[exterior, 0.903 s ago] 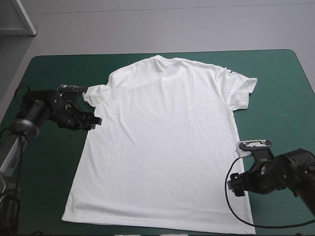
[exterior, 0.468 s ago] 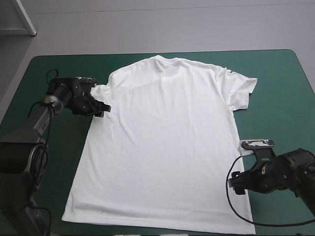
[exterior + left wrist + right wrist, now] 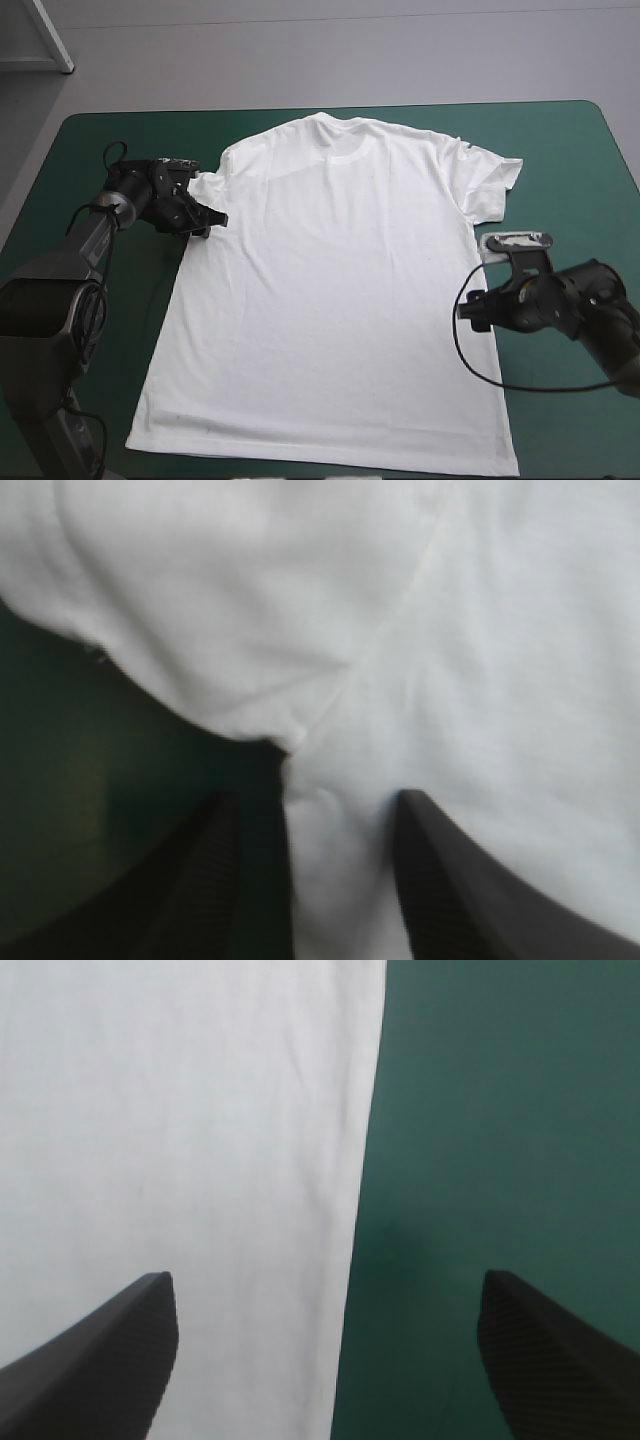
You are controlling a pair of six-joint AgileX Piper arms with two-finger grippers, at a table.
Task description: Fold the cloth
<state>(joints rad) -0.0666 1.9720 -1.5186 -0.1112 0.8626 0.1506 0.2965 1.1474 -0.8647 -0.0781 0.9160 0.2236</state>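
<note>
T-shirt (image 3: 330,290) lies spread flat, sleeves out; left fingers (image 3: 215,880) and right fingers (image 3: 110,1360) stand apart.

Left arm (image 3: 88,238) extended low, left gripper (image 3: 208,222) fingers partly apart, right arm (image 3: 592,308) low, right gripper (image 3: 474,310) fingers spread wide.

High camera overlooks table (image 3: 560,150); wrist cameras hug T-shirt (image 3: 340,280) edges.

Soft, even overhead light washes the desk (image 3: 570,150).
The white T-shirt (image 3: 330,300) reads bright, its creases faintly shaded; the arms (image 3: 585,305) cast only soft shadows, while the teal-green cover (image 3: 90,780) beside the left pincer (image 3: 315,798) lies dark in shadow.
</note>
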